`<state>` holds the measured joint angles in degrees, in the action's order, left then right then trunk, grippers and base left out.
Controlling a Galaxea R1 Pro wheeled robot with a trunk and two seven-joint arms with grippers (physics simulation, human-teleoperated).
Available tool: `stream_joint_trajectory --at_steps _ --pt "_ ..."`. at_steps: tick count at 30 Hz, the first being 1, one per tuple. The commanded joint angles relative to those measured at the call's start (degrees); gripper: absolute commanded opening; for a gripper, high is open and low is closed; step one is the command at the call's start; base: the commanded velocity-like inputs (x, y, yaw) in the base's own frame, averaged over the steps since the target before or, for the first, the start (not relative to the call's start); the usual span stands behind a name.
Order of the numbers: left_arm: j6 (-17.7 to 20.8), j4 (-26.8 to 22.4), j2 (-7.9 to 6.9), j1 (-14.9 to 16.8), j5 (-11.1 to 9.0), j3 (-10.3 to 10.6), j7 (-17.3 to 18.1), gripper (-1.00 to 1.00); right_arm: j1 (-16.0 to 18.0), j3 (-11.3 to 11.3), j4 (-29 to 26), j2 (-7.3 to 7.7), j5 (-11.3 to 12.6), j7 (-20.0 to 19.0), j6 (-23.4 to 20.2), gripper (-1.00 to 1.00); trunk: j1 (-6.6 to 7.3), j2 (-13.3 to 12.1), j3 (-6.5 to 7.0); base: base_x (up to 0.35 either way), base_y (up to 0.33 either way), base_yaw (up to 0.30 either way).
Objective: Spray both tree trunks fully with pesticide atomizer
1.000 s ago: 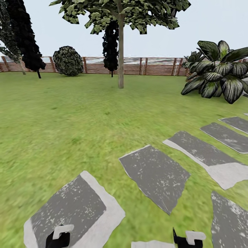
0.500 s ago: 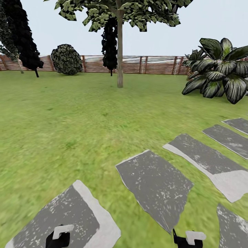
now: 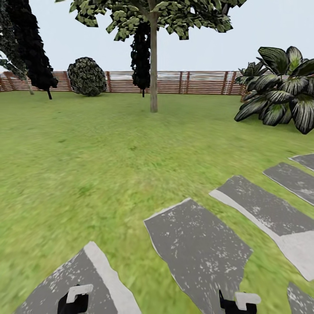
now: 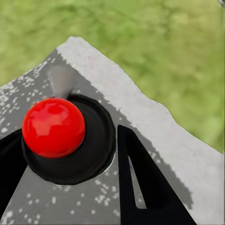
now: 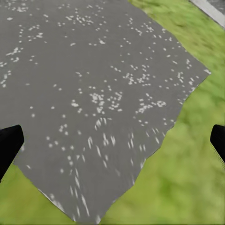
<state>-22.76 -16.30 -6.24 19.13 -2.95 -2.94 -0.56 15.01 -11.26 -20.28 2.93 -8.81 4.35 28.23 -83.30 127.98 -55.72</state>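
Note:
The pesticide atomizer (image 4: 54,126), a round black body with a glossy red ball on top, sits between the black fingers of my left gripper (image 4: 65,136), which is shut on it above a stepping stone. My left gripper (image 3: 74,301) and right gripper (image 3: 237,303) peek in at the head view's bottom edge. The right gripper (image 5: 112,140) is open, with nothing between its wide-apart fingertips. One tree (image 3: 153,17) with a straight pale tree trunk (image 3: 153,74) stands far ahead on the lawn. The floor (image 3: 87,165) is blurry green grass.
Grey-and-white stepping stones (image 3: 200,248) run from below me toward the right. A reddish slat fence (image 3: 196,83) closes the far side. Dark conifers (image 3: 30,48), a round shrub (image 3: 86,76) and a big-leaved plant (image 3: 283,87) stand along it.
The whole head view has shifted: the stepping stones have slid lower and the tree sits slightly to the right, so the camera moved. Both grippers keep their places in the view.

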Motion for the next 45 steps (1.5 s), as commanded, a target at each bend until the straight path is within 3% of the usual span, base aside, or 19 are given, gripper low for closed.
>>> stream_joint_trajectory --at_steps 1,45 --pt "-0.18 0.04 0.00 0.03 -0.30 0.01 0.03 -1.00 0.06 -0.26 0.06 -0.03 -0.60 0.22 0.16 1.00 -0.02 0.02 -0.05 0.332 -0.089 0.019" --pt "-0.18 0.04 0.00 0.03 -0.30 0.02 0.03 -1.00 0.08 -0.23 0.06 -0.03 -0.68 0.22 0.28 1.00 -0.02 0.02 0.66 0.336 -0.039 0.026"
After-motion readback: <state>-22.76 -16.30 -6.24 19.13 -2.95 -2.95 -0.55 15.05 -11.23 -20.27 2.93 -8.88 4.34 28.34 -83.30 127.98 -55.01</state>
